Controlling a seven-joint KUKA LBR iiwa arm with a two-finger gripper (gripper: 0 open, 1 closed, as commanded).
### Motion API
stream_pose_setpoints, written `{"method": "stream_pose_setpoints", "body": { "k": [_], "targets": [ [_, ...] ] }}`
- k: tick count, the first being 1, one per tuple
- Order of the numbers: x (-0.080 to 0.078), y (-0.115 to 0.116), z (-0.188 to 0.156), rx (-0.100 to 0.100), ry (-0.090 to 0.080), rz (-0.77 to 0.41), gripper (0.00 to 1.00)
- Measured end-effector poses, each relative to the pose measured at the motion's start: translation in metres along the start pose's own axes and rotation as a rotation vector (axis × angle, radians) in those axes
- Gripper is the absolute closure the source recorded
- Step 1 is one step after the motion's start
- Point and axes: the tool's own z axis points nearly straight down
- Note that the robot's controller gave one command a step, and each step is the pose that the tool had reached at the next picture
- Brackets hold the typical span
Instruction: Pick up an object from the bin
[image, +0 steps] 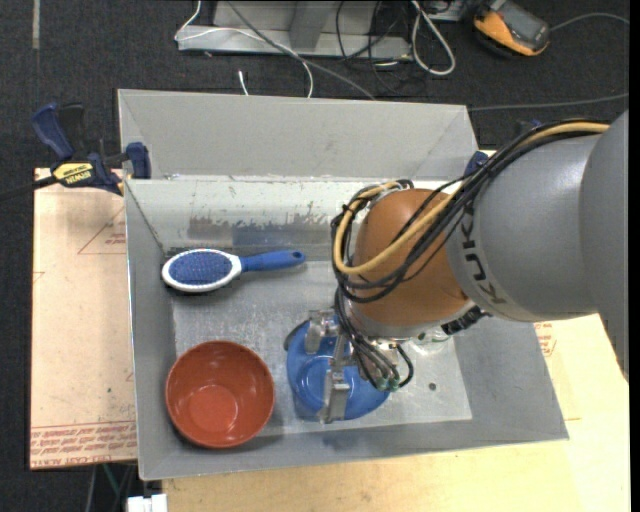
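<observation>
The gripper (328, 365) hangs over a round blue dish (303, 385) at the front middle of the bin (300, 150), its fingers apart. A red bowl (220, 395) sits just left of the dish. Behind them a blue hairbrush (215, 268) lies crosswise, handle pointing right.

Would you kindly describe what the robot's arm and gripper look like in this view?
The arm is a thick, smooth grey cylinder with dark KUKA lettering near its end. Its wrist wears a rounded orange cover, looped by black and yellow cables. It ends in a small gripper of bare silvery metal.
</observation>
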Motion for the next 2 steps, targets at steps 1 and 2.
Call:
{"method": "stream_pose_setpoints", "body": {
  "k": [1, 2],
  "targets": [
    [0.0, 0.0, 0.0, 0.0, 0.0, 0.0, 0.0],
    [0.006, -0.008, 0.068, -0.001, -0.001, -0.124, 0.0]
  ]
}}
